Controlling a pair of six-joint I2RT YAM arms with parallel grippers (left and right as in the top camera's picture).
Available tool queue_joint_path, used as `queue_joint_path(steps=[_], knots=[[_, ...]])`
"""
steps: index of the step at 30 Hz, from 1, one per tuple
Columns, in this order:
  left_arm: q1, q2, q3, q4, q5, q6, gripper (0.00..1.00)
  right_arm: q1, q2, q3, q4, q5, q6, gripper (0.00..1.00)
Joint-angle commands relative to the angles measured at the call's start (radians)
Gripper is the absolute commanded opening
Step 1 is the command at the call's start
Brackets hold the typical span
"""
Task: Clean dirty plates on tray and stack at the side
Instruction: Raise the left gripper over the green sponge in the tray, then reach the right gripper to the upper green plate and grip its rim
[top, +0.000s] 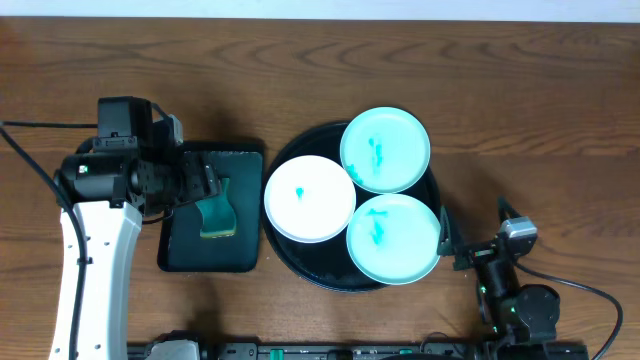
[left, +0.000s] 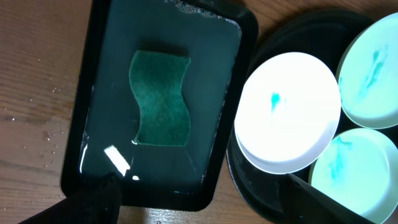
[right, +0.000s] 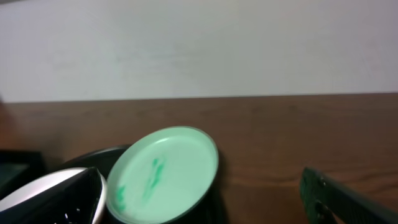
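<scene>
The left arm (top: 95, 260), by the table's left edge, has a long white link with a few small dark dots. Above it sit rounded black joint housings and a boxy black block. A thin black cable (top: 30, 155) trails from it toward that edge. The right arm (top: 512, 290), near the right front corner, is black with a grey cap (top: 518, 230), green lights and a black lead (top: 590, 290). The left gripper (top: 215, 188) and right gripper (top: 446, 240) have black jaws.

A brown wood-grain table (top: 500, 60) runs back to a plain, pale wall (right: 199, 43).

free: bare table (top: 540, 110) right of tray (top: 300, 265) | blocked: sponge tray (top: 185, 255) just beside its left rim
</scene>
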Motion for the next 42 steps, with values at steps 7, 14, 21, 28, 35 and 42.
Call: queue_joint_path(steps=[7,14,21,28,35,42], knots=[[0.002,0.003,0.020,0.008,0.013,0.005,0.82,0.005,0.301,0.402,-0.218,-0.110,-0.086,0.99],[0.002,0.003,0.020,0.021,0.013,0.005,0.82,0.005,0.802,0.854,-0.491,-0.281,-0.095,0.99],[0.002,0.003,0.020,0.021,0.013,0.005,0.82,0.019,1.277,1.288,-0.945,-0.429,-0.096,0.99],[0.002,0.003,0.020,0.021,0.013,0.005,0.82,0.119,1.595,1.477,-1.282,-0.380,-0.149,0.99],[0.002,0.003,0.020,0.021,0.013,0.005,0.82,0.272,1.678,1.476,-1.260,-0.285,-0.163,0.99],[0.002,0.003,0.021,0.021,0.012,0.005,0.82,0.346,1.686,1.476,-1.110,-0.263,-0.136,0.99]])
